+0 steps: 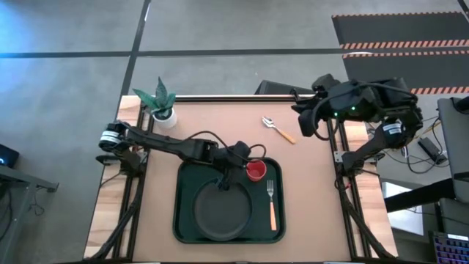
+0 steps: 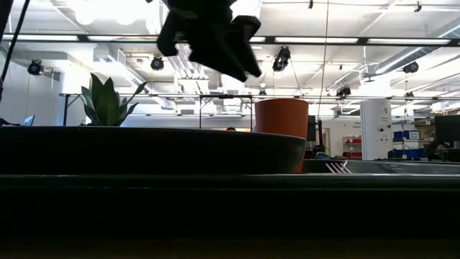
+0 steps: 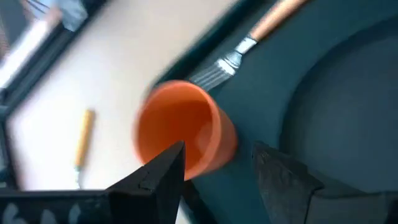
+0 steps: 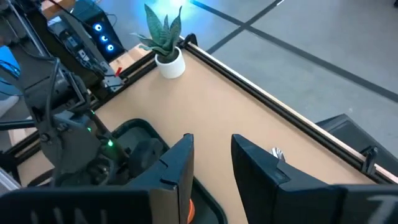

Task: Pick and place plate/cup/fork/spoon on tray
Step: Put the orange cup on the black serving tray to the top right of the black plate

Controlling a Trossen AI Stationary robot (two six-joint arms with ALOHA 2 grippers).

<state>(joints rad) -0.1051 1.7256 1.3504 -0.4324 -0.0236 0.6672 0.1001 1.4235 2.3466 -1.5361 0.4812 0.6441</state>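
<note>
Dark green tray (image 1: 183, 220) already carries the plate (image 1: 222, 213), fork (image 1: 272, 202) and red cup (image 1: 256, 171), over which the left gripper (image 1: 233, 167) gapes empty, while the spoon (image 1: 277, 129) waits on the table beside the half-open, empty right gripper (image 1: 306, 121)

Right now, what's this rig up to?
It's loading a tray. The plate, cup and fork are already on it. The left gripper sits over the tray beside the cup, jaws open, cup not held. The spoon is still on the table, near the waiting right gripper.
</note>
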